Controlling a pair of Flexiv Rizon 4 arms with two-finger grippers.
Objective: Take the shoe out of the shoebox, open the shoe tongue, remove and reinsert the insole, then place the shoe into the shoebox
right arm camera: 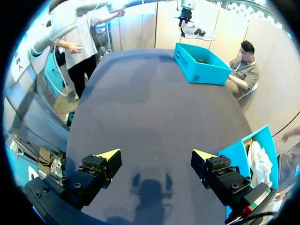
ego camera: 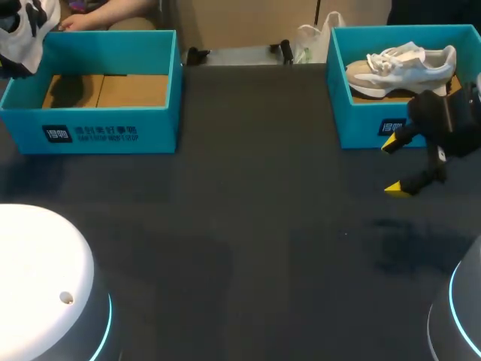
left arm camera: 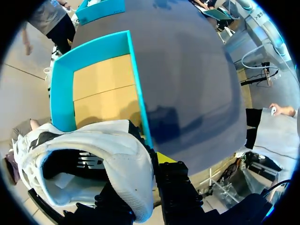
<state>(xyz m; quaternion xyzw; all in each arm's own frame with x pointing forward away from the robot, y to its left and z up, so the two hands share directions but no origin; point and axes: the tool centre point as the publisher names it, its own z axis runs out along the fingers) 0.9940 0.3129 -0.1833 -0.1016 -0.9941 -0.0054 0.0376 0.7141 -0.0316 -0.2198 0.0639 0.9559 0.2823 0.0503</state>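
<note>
The left gripper [left arm camera: 140, 180] is clamped on the collar of a white-and-black sneaker [ego camera: 26, 34], which hangs in the air above the far left corner of the left shoebox [ego camera: 105, 131]. In the left wrist view the sneaker [left arm camera: 98, 159] fills the space right at the fingers with its dark opening facing the camera, and 1 yellow tip shows just beside it. Beyond the sneaker lies the teal shoebox [left arm camera: 63, 89], its bare cardboard floor showing. The right gripper [ego camera: 397, 167] hovers above the dark table [ego camera: 255, 226], just in front of the right shoebox [ego camera: 361, 124], with its 2 fingers spread wide and nothing between them. A white-and-beige sneaker [ego camera: 402, 68] lies inside that box, sole down. In the right wrist view the right gripper [right arm camera: 155, 157] faces bare tabletop, with the right shoebox [right arm camera: 243, 145] close beside 1 finger and the left shoebox [right arm camera: 201, 68] at the far end of the table.
</note>
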